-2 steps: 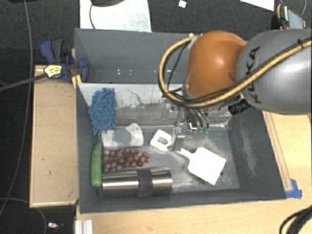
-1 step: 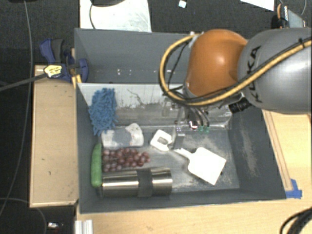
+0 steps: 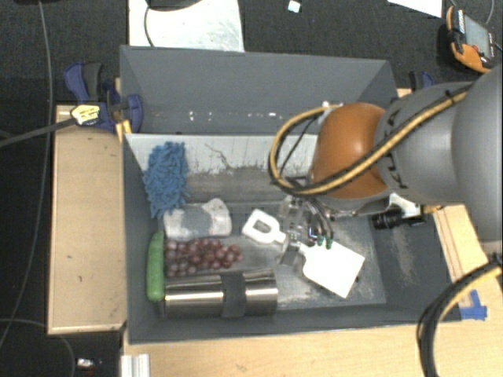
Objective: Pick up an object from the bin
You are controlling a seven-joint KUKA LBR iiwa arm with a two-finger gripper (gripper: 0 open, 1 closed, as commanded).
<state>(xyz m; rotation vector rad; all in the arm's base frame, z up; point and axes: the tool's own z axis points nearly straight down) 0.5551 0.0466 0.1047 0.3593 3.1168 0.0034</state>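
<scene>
1. The gripper (image 3: pixel 303 240) hangs low in the bin (image 3: pixel 236 85), under the arm's orange cover (image 3: pixel 350 151), above and to the right of the metal cylinder (image 3: pixel 220 297). Whether it is open or closed cannot be told, and the neck of a white spatula shows between its fingers.
2. The spatula's white flat blade (image 3: pixel 336 271) lies right of the cylinder, its upper corner just under the gripper.
3. The spatula's white handle sits above the cylinder's right end.
4. Dark red grapes (image 3: pixel 200 256) lie just above the cylinder, and a green stick (image 3: pixel 156 267) lies at its left end.
5. Farther above the cylinder are a crumpled clear bag (image 3: pixel 196 220) and a blue shaggy cloth (image 3: pixel 165 175).
</scene>
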